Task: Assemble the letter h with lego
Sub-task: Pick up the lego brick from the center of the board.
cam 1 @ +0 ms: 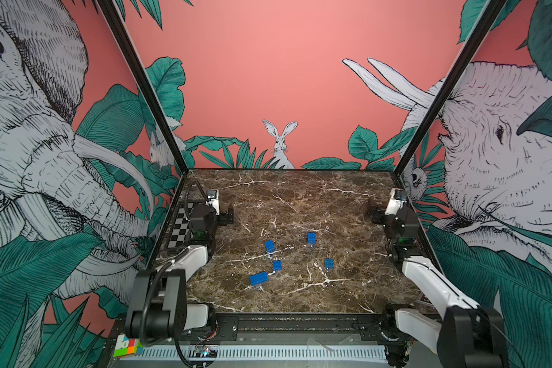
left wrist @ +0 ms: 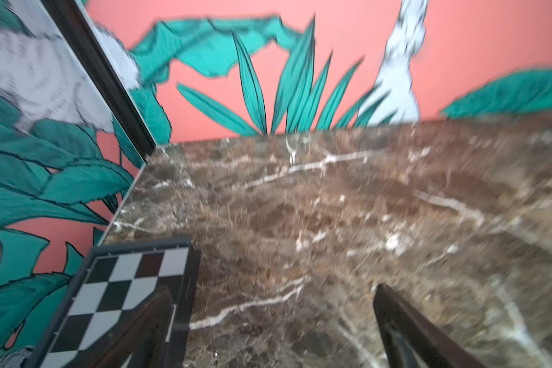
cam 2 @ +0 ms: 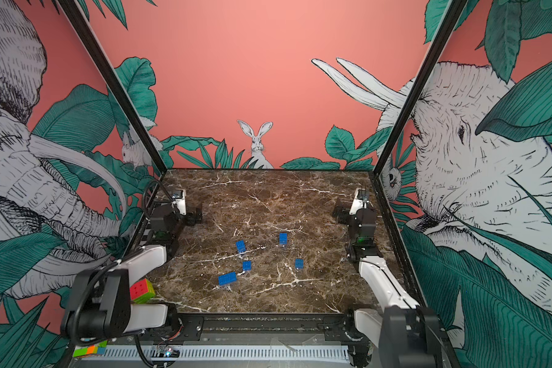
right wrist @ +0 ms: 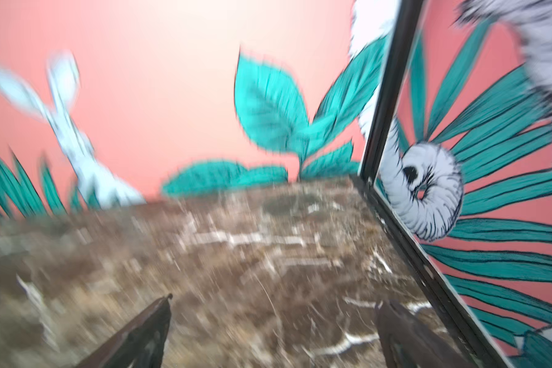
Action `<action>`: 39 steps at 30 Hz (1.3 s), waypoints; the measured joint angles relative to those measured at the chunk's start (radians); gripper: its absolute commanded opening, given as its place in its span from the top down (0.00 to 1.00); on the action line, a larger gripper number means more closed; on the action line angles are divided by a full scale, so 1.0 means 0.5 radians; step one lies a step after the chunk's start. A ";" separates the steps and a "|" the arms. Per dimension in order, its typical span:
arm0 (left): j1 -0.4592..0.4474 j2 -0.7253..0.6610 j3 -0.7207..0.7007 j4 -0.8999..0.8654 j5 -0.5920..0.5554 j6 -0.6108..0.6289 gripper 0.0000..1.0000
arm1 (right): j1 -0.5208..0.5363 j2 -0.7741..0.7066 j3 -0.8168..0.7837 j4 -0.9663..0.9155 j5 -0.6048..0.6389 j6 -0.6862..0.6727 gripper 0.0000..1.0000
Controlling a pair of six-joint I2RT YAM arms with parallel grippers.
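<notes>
Brown marble table (cam 1: 300,197) lies under both pincers. Left gripper (left wrist: 273,288) is over the table, fingers (left wrist: 141,328) spread wide with only table between them; wrist view is blurred. Right gripper (right wrist: 276,299) is the same: jaws wide apart, holding nothing, blurred. Checkerboard (left wrist: 121,286) sits just beside the left gripper's outer finger, at the table edge. Puzzle cube (cam 2: 142,290) is well behind the left gripper, by that arm's elbow. Lego (cam 1: 277,265): five blue bricks between the two grippers, well apart from both, back toward the arm bases, each lying single and unjoined. Long brick (cam 1: 258,278) is on the left gripper's side. Square brick (cam 1: 311,237) and outer square brick (cam 1: 329,263) are on the right gripper's side.
</notes>
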 measured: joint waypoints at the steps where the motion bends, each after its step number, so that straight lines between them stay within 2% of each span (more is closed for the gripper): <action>1: -0.001 -0.079 0.065 -0.077 -0.020 -0.089 0.01 | 0.000 -0.065 0.035 -0.031 0.007 0.171 0.02; 3: 0.000 -0.177 0.258 -0.324 -0.049 -0.285 0.01 | -0.001 -0.117 0.072 -0.051 -0.031 0.478 0.02; 5: 0.001 -0.220 0.510 -0.622 -0.040 -0.462 0.01 | 0.004 -0.071 0.151 -0.130 -0.191 0.683 0.02; 7: 0.001 -0.254 0.698 -0.845 -0.003 -0.599 0.01 | 0.065 0.058 0.320 -0.310 -0.382 0.725 0.02; 9: 0.002 -0.346 0.752 -1.015 -0.014 -0.775 0.01 | 0.201 0.191 0.504 -0.516 -0.560 0.690 0.02; 11: 0.003 -0.499 0.719 -1.229 -0.073 -0.968 0.01 | 0.439 0.288 0.696 -0.759 -0.705 0.573 0.02; 13: 0.010 -0.649 0.645 -1.346 -0.104 -1.062 0.01 | 0.723 0.368 0.877 -1.007 -0.775 0.395 0.02; 17: 0.012 -0.817 0.608 -1.589 -0.161 -1.123 0.01 | 1.312 0.501 1.068 -1.385 -0.821 0.027 0.02; 23: 0.012 -0.834 0.632 -1.955 -0.306 -1.125 0.01 | 1.872 0.800 1.152 -1.882 -0.742 -0.434 0.02; 28: 0.012 -0.833 0.632 -2.086 -0.358 -1.093 0.01 | 2.212 1.168 1.403 -2.154 -0.568 -0.743 0.02; 31: 0.012 -0.833 0.632 -2.107 -0.373 -1.069 0.01 | 2.345 1.382 1.594 -2.203 -0.452 -0.881 0.06; 35: 0.012 -0.833 0.632 -2.107 -0.401 -1.036 0.01 | 2.431 1.595 1.745 -2.208 -0.314 -1.061 0.10; 39: 0.012 -0.844 0.631 -2.107 -0.438 -1.018 0.01 | 2.443 1.688 1.746 -2.125 -0.211 -1.212 0.11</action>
